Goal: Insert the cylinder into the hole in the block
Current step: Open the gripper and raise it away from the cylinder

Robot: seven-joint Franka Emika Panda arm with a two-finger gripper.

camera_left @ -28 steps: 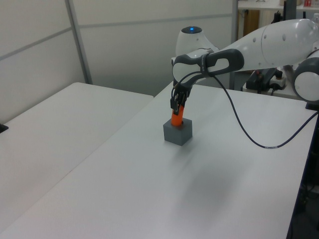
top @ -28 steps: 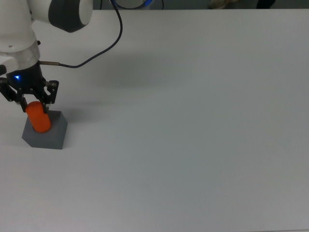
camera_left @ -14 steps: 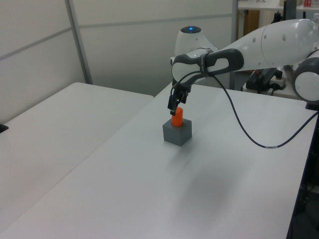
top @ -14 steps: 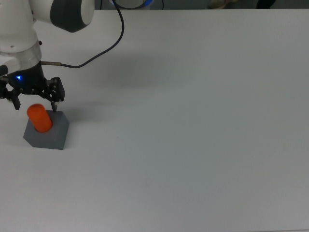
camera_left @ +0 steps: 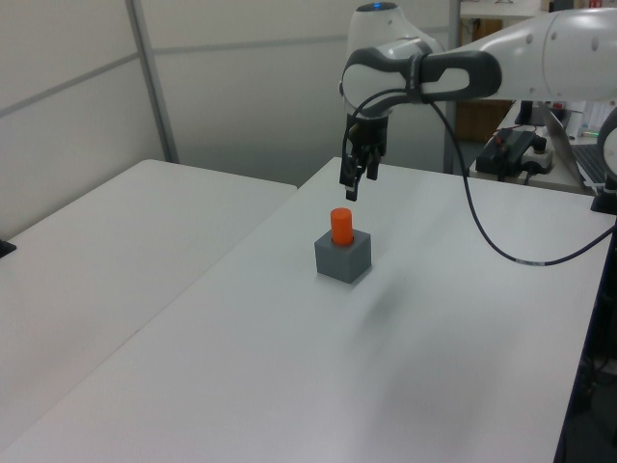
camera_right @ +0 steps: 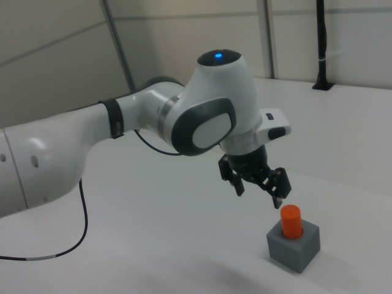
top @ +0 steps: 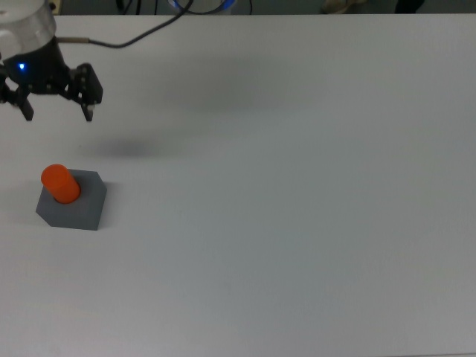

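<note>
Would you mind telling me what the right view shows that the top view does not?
Only the right view shows the white arm behind the end effector, and a wall. Only the top view shows the wide bare table stretching to the top view's right. Both show the open end effector raised clear of the orange cylinder standing in the grey block.
</note>
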